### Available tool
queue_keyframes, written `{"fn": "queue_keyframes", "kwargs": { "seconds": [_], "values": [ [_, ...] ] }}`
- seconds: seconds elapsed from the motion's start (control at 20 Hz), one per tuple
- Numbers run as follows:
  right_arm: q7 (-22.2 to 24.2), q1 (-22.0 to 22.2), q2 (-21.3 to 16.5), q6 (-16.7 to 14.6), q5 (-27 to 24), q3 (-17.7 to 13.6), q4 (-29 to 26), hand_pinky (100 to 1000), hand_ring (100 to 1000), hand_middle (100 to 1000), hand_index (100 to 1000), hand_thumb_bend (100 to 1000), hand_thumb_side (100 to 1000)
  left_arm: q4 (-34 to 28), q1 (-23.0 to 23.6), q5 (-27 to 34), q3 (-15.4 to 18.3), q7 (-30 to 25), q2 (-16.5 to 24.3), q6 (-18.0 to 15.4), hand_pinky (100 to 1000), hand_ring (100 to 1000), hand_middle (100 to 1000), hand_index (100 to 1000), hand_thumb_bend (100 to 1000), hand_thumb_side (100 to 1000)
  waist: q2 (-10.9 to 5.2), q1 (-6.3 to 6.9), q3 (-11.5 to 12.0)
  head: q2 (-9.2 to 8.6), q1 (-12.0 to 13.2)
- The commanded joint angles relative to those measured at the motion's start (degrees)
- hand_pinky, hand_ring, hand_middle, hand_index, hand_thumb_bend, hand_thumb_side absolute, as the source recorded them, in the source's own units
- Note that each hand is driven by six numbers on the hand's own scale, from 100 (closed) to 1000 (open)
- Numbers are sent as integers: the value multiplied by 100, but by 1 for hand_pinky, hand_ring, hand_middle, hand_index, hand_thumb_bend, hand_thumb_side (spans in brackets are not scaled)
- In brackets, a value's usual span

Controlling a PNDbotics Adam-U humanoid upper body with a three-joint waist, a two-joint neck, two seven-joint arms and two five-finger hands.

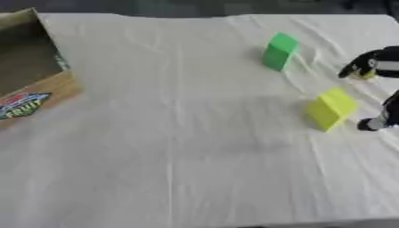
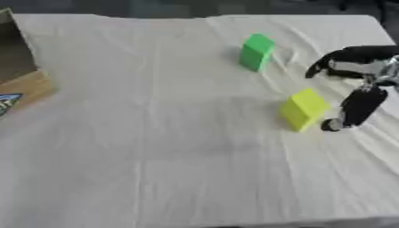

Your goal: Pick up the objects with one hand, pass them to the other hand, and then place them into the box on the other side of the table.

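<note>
Two blocks are out on the bench right now: one green block standing toward the far side, and one yellow block nearer in on the right. That makes one of each colour. One cardboard box sits at the left edge, open at the top, a printed label on its front. One white cloth covers the bench. One robot hand shows, at the right edge.
</note>
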Motion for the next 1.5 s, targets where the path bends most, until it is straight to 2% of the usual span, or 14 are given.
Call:
{"fn": "queue_keyframes", "kwargs": {
  "seconds": [0.05, 0.75, 1.5],
  "values": [
    [211, -93, -90, 69, 92, -9, 141, 1000, 909, 918, 905, 553, 123, -75, -82, 27, 7, -16, 159, -3, 452, 789, 667, 793, 200, 870, -49, 4, 11, -21, -21],
    [238, -300, 48, -284, 473, 103, 503, 1000, 914, 924, 905, 565, 110, -92, -146, 58, -13, -29, 150, 14, 453, 789, 668, 793, 200, 875, 86, -1, 81, -71, -67],
    [322, -480, 201, -427, 698, 244, 845, 1000, 920, 925, 900, 557, 100, -100, -178, 77, -28, -51, 148, 26, 454, 789, 669, 792, 201, 877, 151, -7, 117, -92, -67]
  ]
}}
